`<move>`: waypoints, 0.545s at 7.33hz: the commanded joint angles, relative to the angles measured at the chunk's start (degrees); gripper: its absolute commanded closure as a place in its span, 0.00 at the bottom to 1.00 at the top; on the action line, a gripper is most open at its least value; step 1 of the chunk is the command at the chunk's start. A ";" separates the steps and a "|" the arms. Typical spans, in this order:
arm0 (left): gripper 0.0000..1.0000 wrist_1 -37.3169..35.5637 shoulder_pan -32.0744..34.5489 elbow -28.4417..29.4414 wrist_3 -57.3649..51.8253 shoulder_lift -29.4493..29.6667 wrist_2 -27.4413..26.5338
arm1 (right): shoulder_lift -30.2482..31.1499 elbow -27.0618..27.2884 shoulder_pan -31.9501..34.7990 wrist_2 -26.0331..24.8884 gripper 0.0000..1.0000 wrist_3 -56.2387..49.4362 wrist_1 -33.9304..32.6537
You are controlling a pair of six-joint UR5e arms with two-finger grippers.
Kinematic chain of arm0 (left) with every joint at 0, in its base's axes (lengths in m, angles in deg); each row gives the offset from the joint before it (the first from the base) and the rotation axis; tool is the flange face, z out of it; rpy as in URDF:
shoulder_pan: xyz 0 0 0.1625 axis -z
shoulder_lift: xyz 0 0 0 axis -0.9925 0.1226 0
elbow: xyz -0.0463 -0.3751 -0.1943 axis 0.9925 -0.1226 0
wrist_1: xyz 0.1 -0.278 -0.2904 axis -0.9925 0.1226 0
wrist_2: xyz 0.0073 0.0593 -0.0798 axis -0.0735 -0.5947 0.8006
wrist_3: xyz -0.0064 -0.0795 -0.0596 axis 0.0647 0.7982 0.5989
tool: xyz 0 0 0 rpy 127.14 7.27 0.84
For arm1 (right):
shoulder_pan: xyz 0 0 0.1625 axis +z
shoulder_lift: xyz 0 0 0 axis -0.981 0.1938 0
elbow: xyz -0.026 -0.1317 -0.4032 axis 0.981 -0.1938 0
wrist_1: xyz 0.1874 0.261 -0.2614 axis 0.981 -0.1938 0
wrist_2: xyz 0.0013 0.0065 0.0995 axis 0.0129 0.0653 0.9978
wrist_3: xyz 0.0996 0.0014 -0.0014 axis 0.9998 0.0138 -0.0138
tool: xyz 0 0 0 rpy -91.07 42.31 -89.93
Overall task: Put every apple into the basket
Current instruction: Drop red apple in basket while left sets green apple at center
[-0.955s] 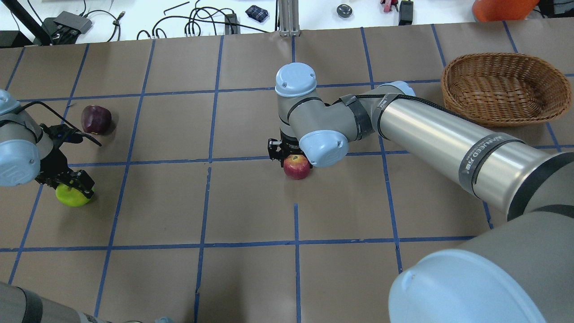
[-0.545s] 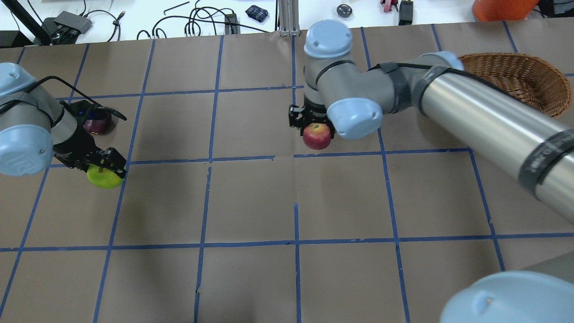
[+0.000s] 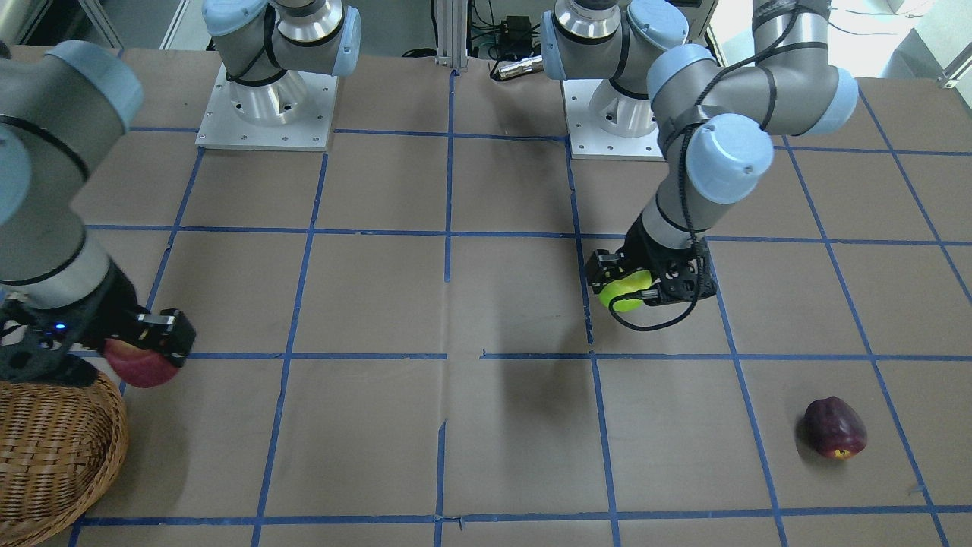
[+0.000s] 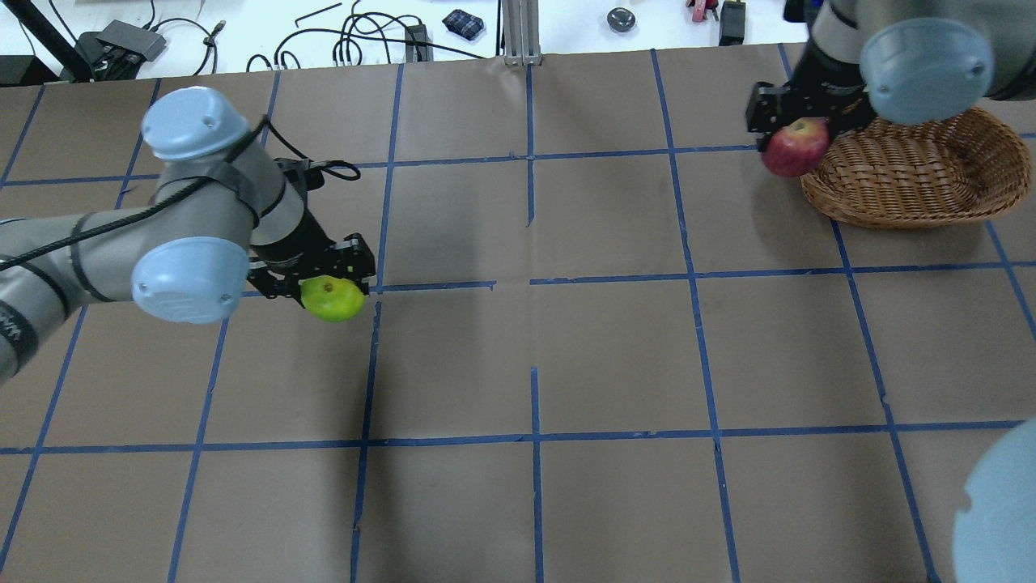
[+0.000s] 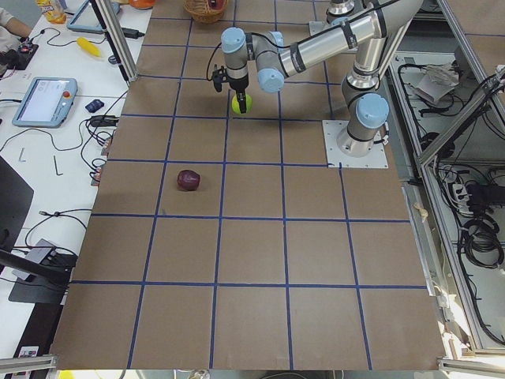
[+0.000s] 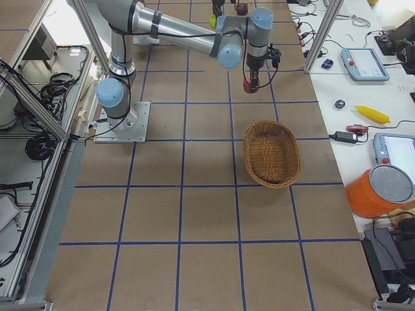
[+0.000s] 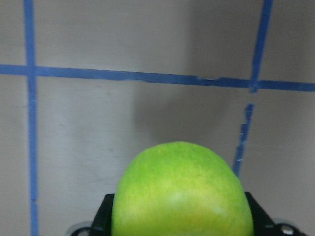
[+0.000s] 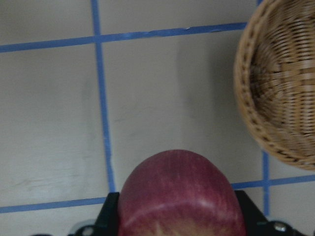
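Observation:
My right gripper (image 4: 797, 138) is shut on the red apple (image 4: 795, 148) and holds it in the air just left of the wicker basket (image 4: 914, 202); it also shows in the front view (image 3: 140, 363) and the right wrist view (image 8: 181, 194). My left gripper (image 4: 328, 287) is shut on the lime-green apple (image 4: 333, 298), lifted above the table left of centre, also in the front view (image 3: 627, 291) and the left wrist view (image 7: 181, 191). The maroon apple (image 3: 834, 427) lies on the table; the left arm hides it in the overhead view. The basket (image 3: 53, 448) holds no apples.
The table is brown paper with a blue tape grid (image 4: 534, 279). Cables and small tools (image 4: 356, 36) lie beyond the far edge. An orange container (image 6: 379, 191) stands off the table beyond the basket. Both arm bases (image 3: 266, 99) stand at the robot's side.
My right gripper has carried the red apple from the table's middle rightward to the basket's left rim. My left gripper has carried the green apple rightward and the left arm now covers the maroon apple in the overhead view.

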 commanded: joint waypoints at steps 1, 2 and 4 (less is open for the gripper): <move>0.54 -10.51 10.35 0.50 14.88 4.15 3.16 | -4.89 -4.62 -9.39 -3.76 1.00 -15.81 -1.44; 0.54 -14.83 13.27 0.42 19.37 7.48 3.36 | -9.10 -7.69 -11.86 -4.04 1.00 -20.30 -3.37; 0.54 -23.54 17.24 0.68 25.37 13.02 6.93 | -17.19 -10.09 -15.30 -3.96 1.00 -26.46 -10.97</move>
